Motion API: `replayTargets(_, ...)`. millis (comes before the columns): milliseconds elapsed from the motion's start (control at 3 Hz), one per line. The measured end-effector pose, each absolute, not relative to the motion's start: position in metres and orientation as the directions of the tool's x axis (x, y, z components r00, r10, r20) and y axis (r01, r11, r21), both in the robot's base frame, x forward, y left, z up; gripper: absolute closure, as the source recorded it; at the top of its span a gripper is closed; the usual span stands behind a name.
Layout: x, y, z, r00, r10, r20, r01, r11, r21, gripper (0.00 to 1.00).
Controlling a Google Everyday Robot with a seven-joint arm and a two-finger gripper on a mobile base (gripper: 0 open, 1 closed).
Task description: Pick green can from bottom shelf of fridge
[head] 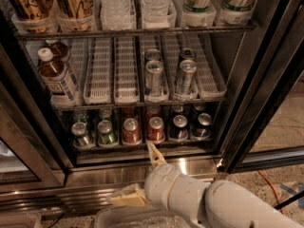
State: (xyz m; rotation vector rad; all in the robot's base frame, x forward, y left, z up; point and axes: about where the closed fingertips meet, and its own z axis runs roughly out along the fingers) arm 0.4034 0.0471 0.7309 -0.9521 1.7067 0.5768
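Note:
Two green cans [80,135] [107,132] with silver lids stand at the left front of the bottom shelf [142,144] of the fridge [259,75]. More green cans stand behind them. To their right are red-brown cans [131,130] and dark blue cans [179,127]. My gripper [140,175] is below and in front of the shelf, over the steel base panel [95,177]. It is open and empty. One cream finger [155,155] points up toward the red-brown cans. The other finger [127,196] lies low to the left. The gripper touches no can.
The rack above has white lanes with tall silver cans [153,78] and a brown bottle [55,78] at its left. Black door frames stand on both sides. A clear plastic bin [128,218] lies under my arm. An orange cable [270,189] crosses the floor at the right.

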Motion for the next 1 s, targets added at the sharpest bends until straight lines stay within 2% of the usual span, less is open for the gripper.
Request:
replayTargets(333,0.4118,0.0684,0.7461,-0.060,-0.279,-0.958,-0.815,0.568,-0.114,0.00)
replayTargets(1000,0.4156,0.0774,0.7378,-0.042,-0.251,-0.967,-0.809,0.577,-0.114,0.00)
